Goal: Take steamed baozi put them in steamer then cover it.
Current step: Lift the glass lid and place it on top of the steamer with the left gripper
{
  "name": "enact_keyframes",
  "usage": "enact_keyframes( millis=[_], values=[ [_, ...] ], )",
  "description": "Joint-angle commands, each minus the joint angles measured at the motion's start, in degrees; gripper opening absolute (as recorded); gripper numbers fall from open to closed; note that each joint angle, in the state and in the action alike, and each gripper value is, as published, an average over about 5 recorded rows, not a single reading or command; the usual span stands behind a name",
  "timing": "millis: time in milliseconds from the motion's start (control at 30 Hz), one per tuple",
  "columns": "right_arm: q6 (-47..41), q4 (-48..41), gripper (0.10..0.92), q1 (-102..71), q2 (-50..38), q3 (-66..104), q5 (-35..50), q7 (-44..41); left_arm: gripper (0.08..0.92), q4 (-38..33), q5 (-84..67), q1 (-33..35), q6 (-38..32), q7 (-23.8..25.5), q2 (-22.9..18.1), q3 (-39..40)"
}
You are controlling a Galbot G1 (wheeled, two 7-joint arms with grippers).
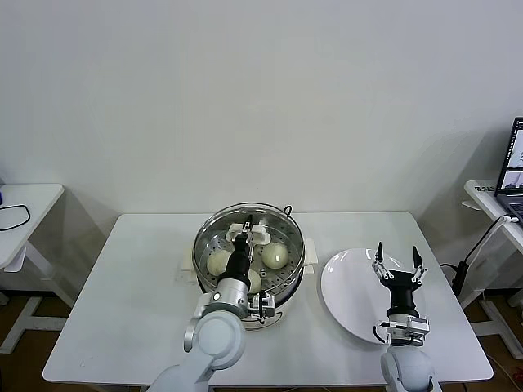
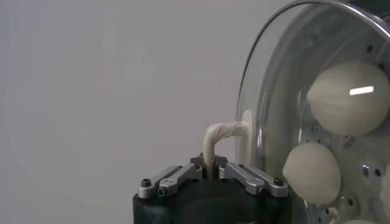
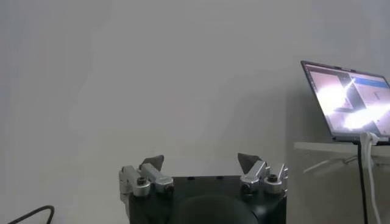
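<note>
The steamer point(image 1: 291, 260) stands mid-table with the glass cover point(image 1: 214, 230) over it. Cream-white baozi point(image 1: 274, 256) show through the glass; three can be made out, also in the left wrist view point(image 2: 351, 98). My left gripper point(image 1: 248, 229) is above the steamer's middle, shut on the cover's cream-white handle point(image 2: 214, 139). The cover's metal rim point(image 2: 253, 72) shows in the left wrist view. My right gripper point(image 1: 397, 263) is open and empty, fingers up, over the white plate point(image 1: 343, 287); in its own view the gripper point(image 3: 200, 162) faces a bare wall.
The empty white plate lies right of the steamer. A laptop point(image 1: 513, 170) sits on a side desk at the far right, with cables point(image 1: 474, 253) hanging by it. Another white desk point(image 1: 24, 214) stands at the far left.
</note>
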Motion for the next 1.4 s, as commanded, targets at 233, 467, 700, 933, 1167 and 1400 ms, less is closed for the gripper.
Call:
enact_keyframes(
  millis=[233,467,700,933,1167,1400],
  values=[
    [-0.53,0.31,0.823,0.04,-0.14,0.05,0.33,0.05,0.19,0.81,1.48,0.4,0.15,0.6,-0.75,0.04],
    [-0.52,0.38,0.823,0.1,-0.11,0.07,0.29,0.06,0.19,0.83,1.56,0.63,0.06,0.56,-0.88,0.17],
    [-0.46,0.42,0.823,0.01,-0.05,0.21,0.21,0.05,0.19,1.37,1.66,0.7,-0.37,0.47,-1.09,0.14],
    [-0.42,0.5,0.823,-0.1,-0.08,0.35,0.19,0.05,0.19,2.34,2.6,0.61,-1.16,0.38,-1.44,-0.11],
    [-0.39,0.58,0.823,-0.16,-0.14,0.48,0.19,0.05,0.19,2.65,3.48,0.72,-1.78,0.59,-1.56,-0.33],
    [-0.39,0.65,0.823,-0.21,-0.18,0.54,0.18,0.05,0.192,2.15,3.59,1.16,-1.92,1.09,-1.59,-0.54]
  ],
)
